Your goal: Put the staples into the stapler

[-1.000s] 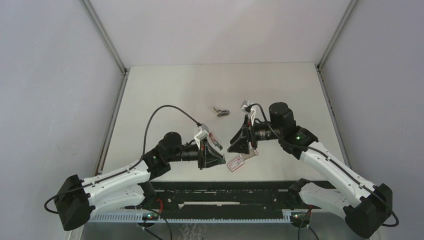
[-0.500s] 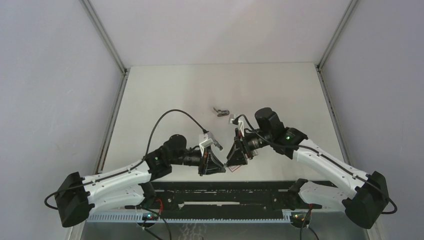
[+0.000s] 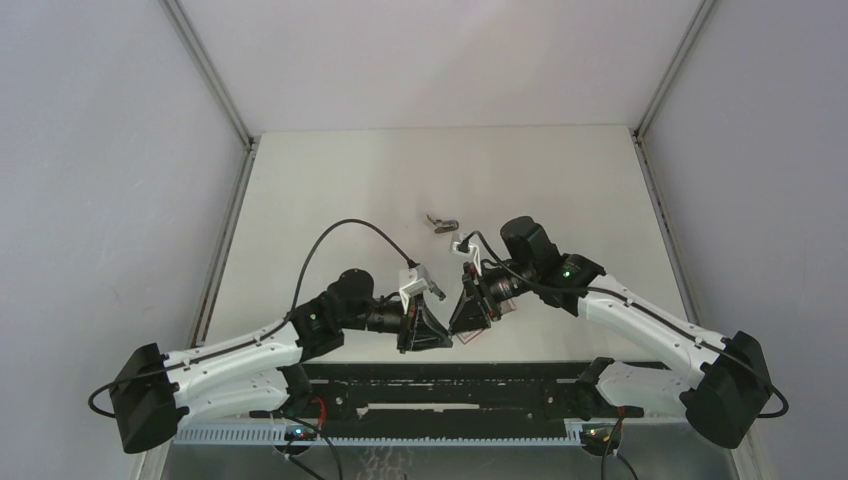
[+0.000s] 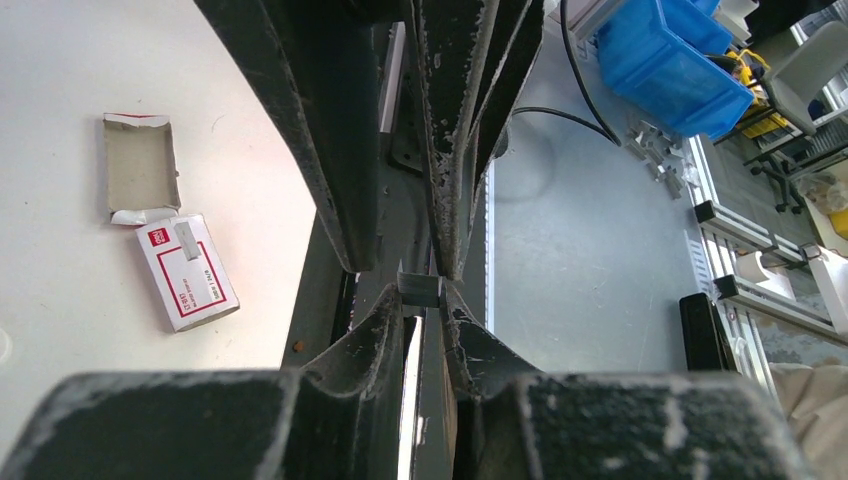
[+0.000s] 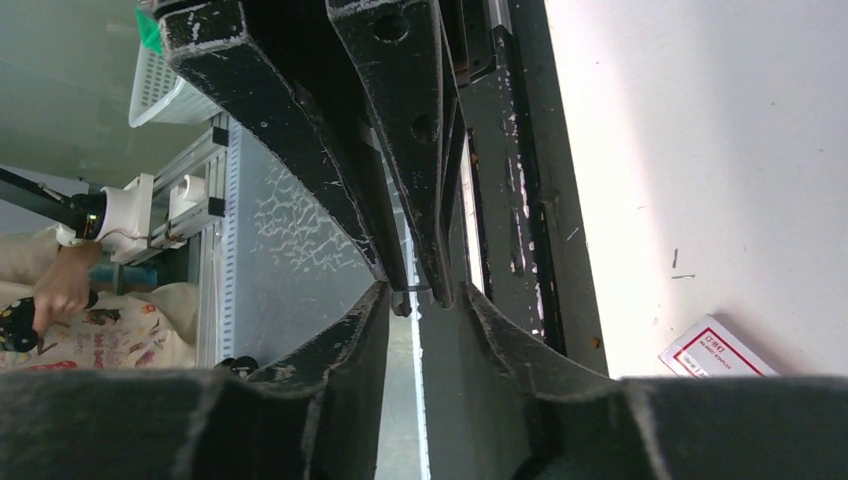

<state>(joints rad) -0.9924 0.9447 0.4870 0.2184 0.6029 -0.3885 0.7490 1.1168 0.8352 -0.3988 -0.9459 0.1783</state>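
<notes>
Staples [image 4: 420, 290] in L gripper [image 4: 421, 306] tips

Pale table [image 3: 340, 180], small dark stapler [image 3: 441, 222] lying mid-table, open cardboard tray [image 4: 140, 165] just beside red-labelled white sleeve [image 4: 190, 282]

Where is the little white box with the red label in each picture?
Top external: low in the middle, a sliver of the white box shows just above the dark rail.
Left wrist: on the left side, lying flat on the table, below an open cardboard tray.
Right wrist: bottom right corner, only partly in the picture.
Shared landmark: the dark rail along the table's near edge, close to the box in all three.
</notes>
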